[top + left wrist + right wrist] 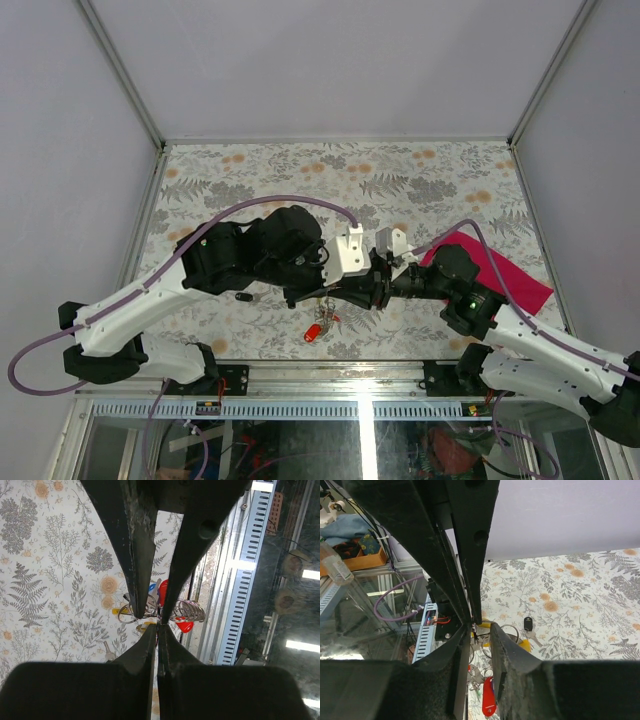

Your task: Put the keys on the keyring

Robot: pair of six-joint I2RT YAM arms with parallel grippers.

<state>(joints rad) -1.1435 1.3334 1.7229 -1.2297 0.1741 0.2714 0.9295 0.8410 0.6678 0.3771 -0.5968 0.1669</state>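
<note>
Left wrist: left tool closed tight, tips right at the keyring; can't tell what it pinches. Right wrist: right tool narrow, fingers straddling the keyring, grip unclear. Bunched keys with red, blue and yellow heads touch the keyring. One black key lies flat on the bench, apart from the keyring.

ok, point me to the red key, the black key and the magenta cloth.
red key [313,331], top external view, on its red plastic head.
black key [528,624], right wrist view, on its black head.
magenta cloth [528,285], top external view, on the bare part near its right corner.
</note>
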